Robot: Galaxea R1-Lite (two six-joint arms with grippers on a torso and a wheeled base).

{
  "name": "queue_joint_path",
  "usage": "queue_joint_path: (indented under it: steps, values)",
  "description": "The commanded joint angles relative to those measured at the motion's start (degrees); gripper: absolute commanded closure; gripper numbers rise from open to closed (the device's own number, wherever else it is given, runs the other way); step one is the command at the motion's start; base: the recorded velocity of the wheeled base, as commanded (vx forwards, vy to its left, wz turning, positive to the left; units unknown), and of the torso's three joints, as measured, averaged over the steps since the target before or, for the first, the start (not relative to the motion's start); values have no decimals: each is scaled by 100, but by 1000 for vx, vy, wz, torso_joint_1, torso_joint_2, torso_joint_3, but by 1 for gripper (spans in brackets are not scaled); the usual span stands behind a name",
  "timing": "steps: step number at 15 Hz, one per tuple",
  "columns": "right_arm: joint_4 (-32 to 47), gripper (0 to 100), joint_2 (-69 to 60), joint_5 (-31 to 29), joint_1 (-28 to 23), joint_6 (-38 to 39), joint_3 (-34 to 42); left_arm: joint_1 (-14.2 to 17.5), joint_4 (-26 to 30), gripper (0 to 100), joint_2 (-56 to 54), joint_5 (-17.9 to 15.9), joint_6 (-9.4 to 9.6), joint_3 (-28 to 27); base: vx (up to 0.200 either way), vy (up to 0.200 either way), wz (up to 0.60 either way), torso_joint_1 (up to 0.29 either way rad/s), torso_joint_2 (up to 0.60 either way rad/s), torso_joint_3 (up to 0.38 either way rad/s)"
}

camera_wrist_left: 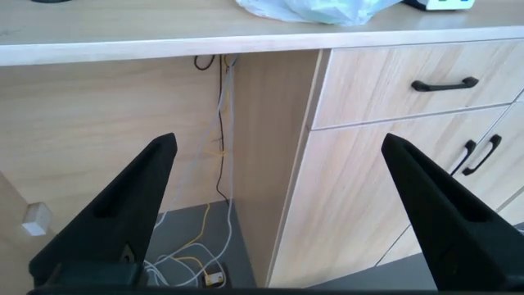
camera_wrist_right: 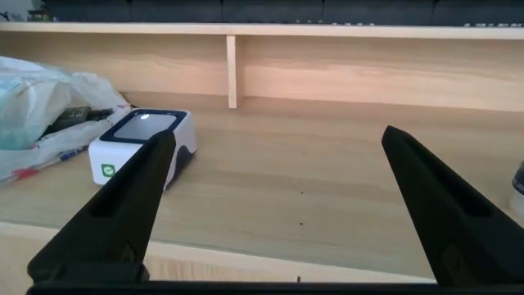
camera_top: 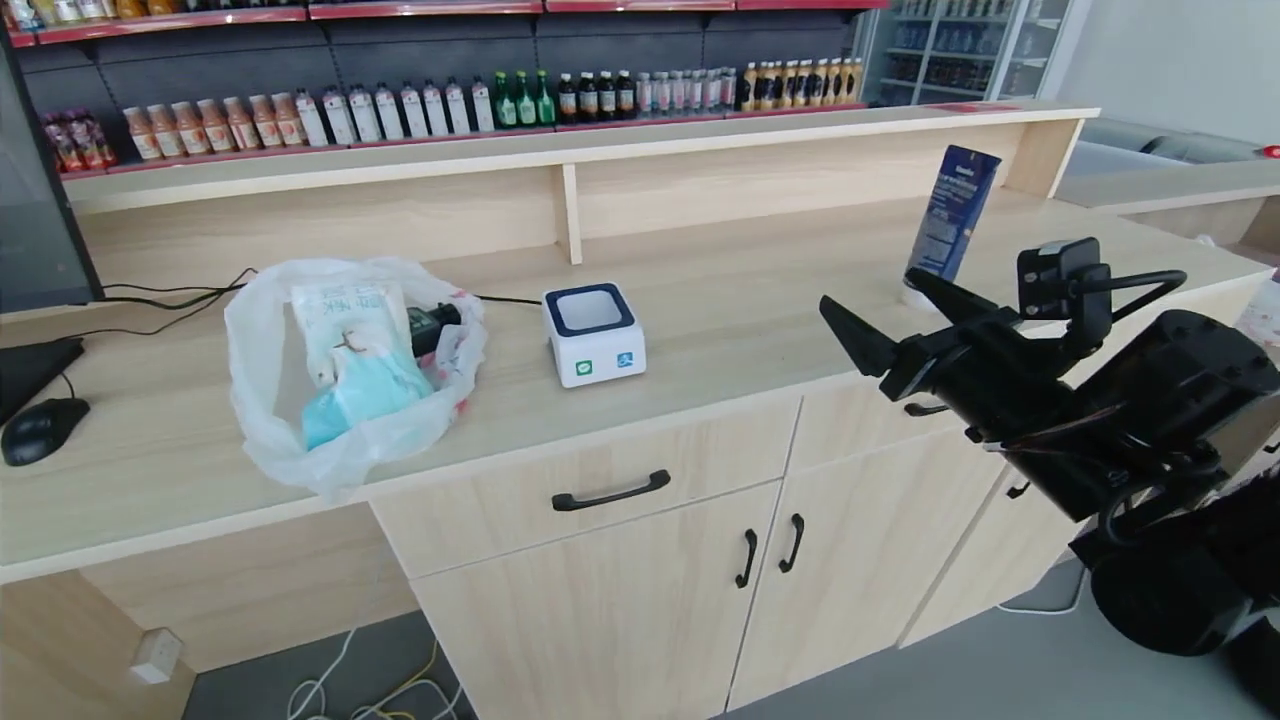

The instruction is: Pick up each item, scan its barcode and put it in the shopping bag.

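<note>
A thin white shopping bag [camera_top: 350, 400] lies open on the left of the wooden counter [camera_top: 740, 300], holding a white pouch, a light blue pack and a dark item. The white scanner [camera_top: 593, 333] with a dark-framed window stands just right of it. A tall blue tube [camera_top: 952, 215] stands upright at the counter's right end. My right gripper [camera_top: 868, 288] hangs open and empty over the counter's front edge, left of the tube; its wrist view shows the scanner [camera_wrist_right: 143, 143] and the bag [camera_wrist_right: 41, 106] ahead. My left gripper [camera_wrist_left: 278, 143] is open and empty below the counter's front edge, facing the cabinet under the bag [camera_wrist_left: 315, 10].
A raised wooden ledge [camera_top: 570, 160] runs along the counter's back, with bottle shelves behind. A black mouse [camera_top: 40, 428] and cables lie at the far left. Below are a drawer with a black handle [camera_top: 610, 492] and cabinet doors; loose cables lie on the floor [camera_wrist_left: 196, 254].
</note>
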Motion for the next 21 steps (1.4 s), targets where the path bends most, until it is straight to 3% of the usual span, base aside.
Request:
queue_joint_path:
  steps: [1,6,21]
  values:
    - [-6,0,-14,6,-6,-4,36,1,-1,0,-2,-1,-2,0,0,-200,600,2,-2,-2]
    - [-6,0,-58,6,-401,-4,71,1,-10,0,-2,7,-28,0,0,-200,120,3,2,3]
    - [-6,0,-260,6,-428,-22,765,1,-19,0,-2,-1,-19,0,0,-200,0,3,2,3]
